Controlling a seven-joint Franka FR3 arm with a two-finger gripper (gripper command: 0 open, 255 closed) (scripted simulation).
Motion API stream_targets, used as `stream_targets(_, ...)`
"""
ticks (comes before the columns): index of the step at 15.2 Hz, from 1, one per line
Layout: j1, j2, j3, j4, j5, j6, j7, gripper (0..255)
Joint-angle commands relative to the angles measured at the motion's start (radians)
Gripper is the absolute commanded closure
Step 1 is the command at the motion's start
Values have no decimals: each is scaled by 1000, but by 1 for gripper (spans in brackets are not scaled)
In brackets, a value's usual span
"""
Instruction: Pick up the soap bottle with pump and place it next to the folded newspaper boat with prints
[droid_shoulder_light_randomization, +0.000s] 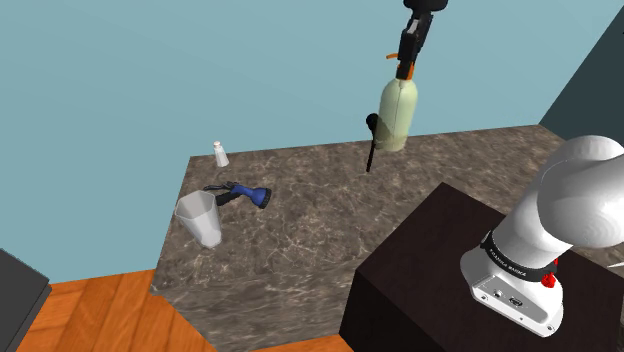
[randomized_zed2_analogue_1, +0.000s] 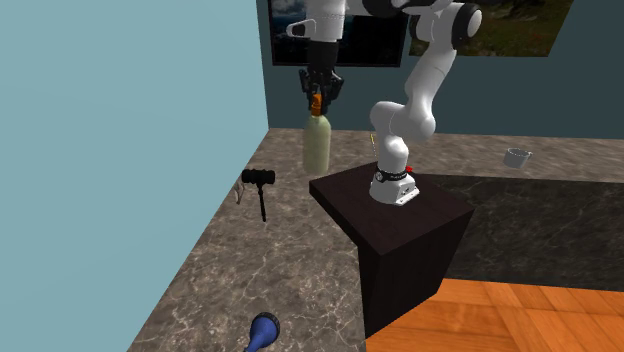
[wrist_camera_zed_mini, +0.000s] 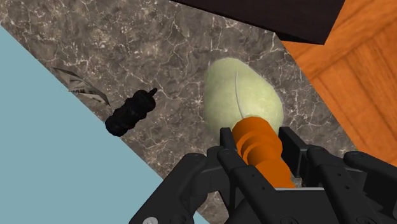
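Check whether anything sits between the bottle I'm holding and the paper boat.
Yes. The gripper holds the soap bottle by its orange pump above the counter. A black hammer sits between the bottle and the greyish paper boat by the wall. Probably approach around it.

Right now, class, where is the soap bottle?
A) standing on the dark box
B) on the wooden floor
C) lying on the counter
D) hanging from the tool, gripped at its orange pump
D: the tool clasps the orange pump, and the pale green bottle hangs below it, off the counter.
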Motion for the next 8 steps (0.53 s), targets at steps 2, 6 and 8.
stream_targets(2, -24, 36, -60, 34, -31, 7, -72, 255)
stream_targets(6, -52, 95, -136, 81, -63, 26, -165, 255)
stream_targets(8, -64, 130, -174, 111, -75, 35, -211, 255)
